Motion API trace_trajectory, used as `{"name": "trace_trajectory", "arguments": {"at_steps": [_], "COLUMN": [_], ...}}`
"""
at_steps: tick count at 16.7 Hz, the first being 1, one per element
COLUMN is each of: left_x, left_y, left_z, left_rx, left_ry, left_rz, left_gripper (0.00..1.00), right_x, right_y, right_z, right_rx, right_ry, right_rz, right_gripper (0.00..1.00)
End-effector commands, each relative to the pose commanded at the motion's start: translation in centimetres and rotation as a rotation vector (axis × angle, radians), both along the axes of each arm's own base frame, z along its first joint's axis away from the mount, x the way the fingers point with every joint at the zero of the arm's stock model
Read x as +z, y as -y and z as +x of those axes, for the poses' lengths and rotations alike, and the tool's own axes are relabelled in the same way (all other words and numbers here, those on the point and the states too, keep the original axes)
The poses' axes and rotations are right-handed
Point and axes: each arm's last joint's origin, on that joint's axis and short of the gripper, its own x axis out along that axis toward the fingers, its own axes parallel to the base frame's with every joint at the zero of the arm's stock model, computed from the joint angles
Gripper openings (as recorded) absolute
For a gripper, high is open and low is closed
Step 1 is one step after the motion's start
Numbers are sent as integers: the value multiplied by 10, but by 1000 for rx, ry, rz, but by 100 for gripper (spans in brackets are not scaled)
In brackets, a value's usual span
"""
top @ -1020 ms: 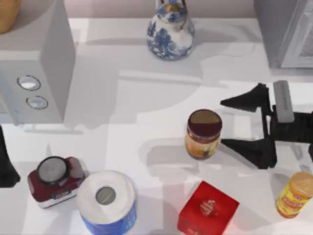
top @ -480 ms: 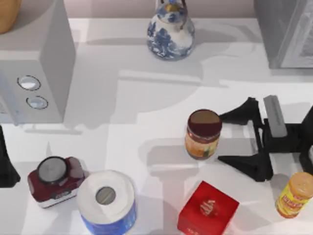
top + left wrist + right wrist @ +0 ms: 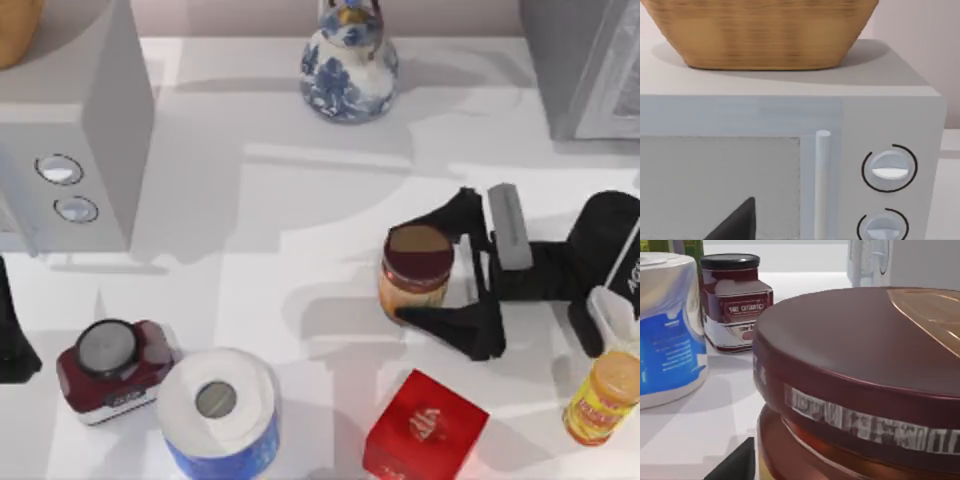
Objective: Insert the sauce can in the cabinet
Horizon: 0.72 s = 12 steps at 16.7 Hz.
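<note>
The sauce can (image 3: 419, 252), with a maroon top and an orange label, stands upright right of the table's middle. My right gripper (image 3: 398, 272) is open, with one black finger on each side of the can; I cannot tell whether they touch it. The right wrist view has the can (image 3: 860, 370) very close, with one dark fingertip (image 3: 735, 466) beside it. The dark grey cabinet (image 3: 585, 70) stands at the far right corner. My left gripper (image 3: 12, 340) is parked at the table's left edge.
A blue-and-white vase (image 3: 348, 65) stands at the back. The pale grey box with two knobs (image 3: 70, 150) carries a woven basket (image 3: 765, 30). Near the front are a dark red container (image 3: 112, 368), a paper roll (image 3: 217, 410), a red box (image 3: 425, 425) and a yellow jar (image 3: 603, 397).
My right gripper has moved left and slightly toward the front, from beside the sauce can to straddling it with fingers still apart. The can and the left arm have not moved.
</note>
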Motion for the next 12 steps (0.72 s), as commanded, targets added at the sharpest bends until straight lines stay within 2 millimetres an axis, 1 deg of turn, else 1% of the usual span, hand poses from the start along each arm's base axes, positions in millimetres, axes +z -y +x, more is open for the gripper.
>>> {"name": "trace_trajectory", "arguments": {"at_steps": [1, 3, 7, 12], "left_x": [0, 0, 0, 0], "left_y": [0, 0, 0, 0], "left_z": [0, 0, 0, 0], "left_rx": [0, 0, 0, 0], "left_ry": [0, 0, 0, 0], "left_rz": [0, 0, 0, 0], "left_gripper": [100, 100, 100, 100], "right_x": [0, -2, -2, -2], "right_y": [-6, -12, -13, -13], "right_z": [-3, -9, -9, -9], "right_rx": [0, -1, -1, -1], "right_ry": [-1, -2, -2, -2], "right_rz": [-1, -4, -4, -4], "right_gripper": [100, 100, 100, 62]}}
